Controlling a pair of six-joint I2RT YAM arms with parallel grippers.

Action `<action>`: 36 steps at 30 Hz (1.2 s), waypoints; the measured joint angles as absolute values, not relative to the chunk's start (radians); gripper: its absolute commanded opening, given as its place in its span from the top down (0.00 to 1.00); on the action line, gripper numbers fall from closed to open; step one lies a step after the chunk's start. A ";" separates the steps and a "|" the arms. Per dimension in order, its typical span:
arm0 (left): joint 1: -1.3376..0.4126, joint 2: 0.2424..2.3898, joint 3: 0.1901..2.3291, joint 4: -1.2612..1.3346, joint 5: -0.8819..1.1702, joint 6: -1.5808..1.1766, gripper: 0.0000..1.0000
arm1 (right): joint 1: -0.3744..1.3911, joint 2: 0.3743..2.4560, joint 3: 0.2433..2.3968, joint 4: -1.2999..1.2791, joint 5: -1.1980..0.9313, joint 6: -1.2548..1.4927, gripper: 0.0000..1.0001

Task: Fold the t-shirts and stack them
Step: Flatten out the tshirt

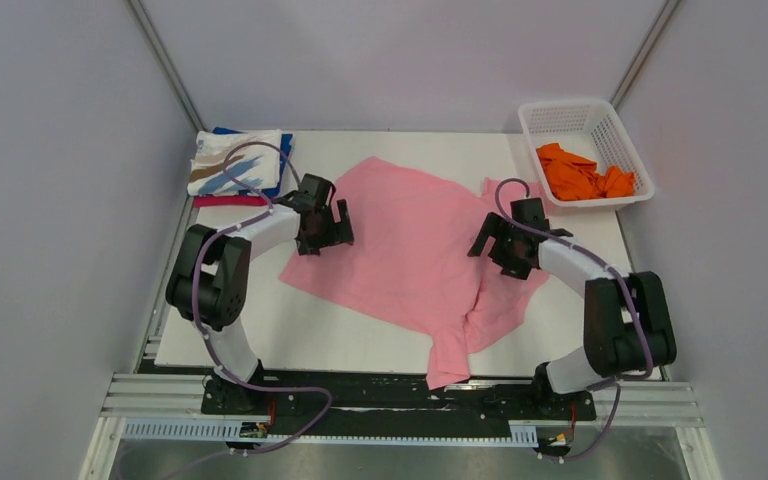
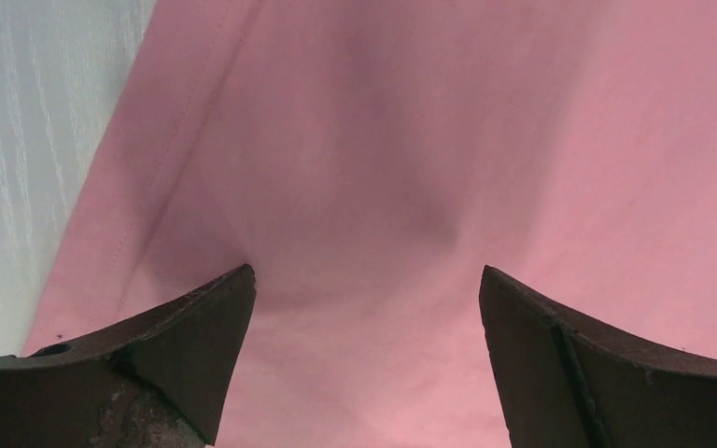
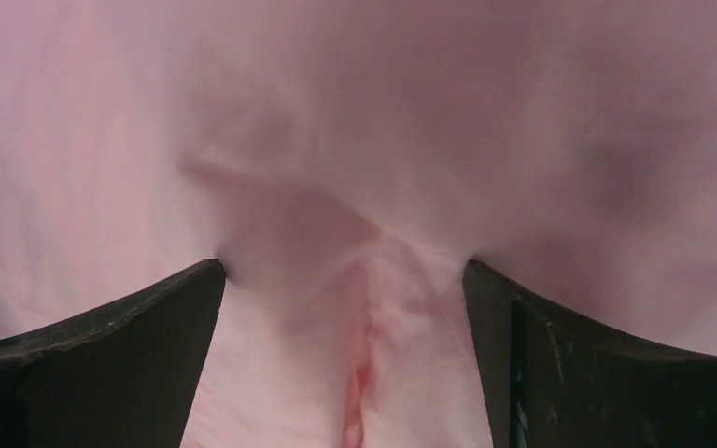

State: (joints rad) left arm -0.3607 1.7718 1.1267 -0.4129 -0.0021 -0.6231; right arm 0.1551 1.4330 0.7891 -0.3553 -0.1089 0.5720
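A light pink t-shirt (image 1: 410, 240) lies spread over the middle of the table, one part hanging over the near edge. My left gripper (image 1: 325, 232) hovers over its left edge, jaws wide open above flat pink cloth (image 2: 411, 140), holding nothing. My right gripper (image 1: 495, 250) is over the shirt's right side, also open, with a raised crease of pink cloth (image 3: 373, 308) lying between its fingers, not pinched. An orange t-shirt (image 1: 585, 175) sits crumpled in the white basket. Folded shirts (image 1: 235, 165), white streaked on top of blue and magenta, are stacked at the far left.
The white lattice basket (image 1: 570, 115) stands at the far right corner. The white table (image 1: 260, 330) shows bare at the near left. Grey walls close in on both sides.
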 measured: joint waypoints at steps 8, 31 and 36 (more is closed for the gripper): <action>-0.259 1.766 1.079 -0.327 0.003 -0.667 0.00 | 0.154 1.735 1.030 -0.342 -0.084 0.573 0.00; -0.159 1.748 1.124 -0.386 0.060 -0.664 0.00 | 0.108 1.861 1.393 -0.397 -0.070 0.399 0.03; -0.168 1.583 1.026 -0.382 0.064 -0.664 0.00 | 0.126 1.612 1.163 -0.435 -0.069 0.463 0.15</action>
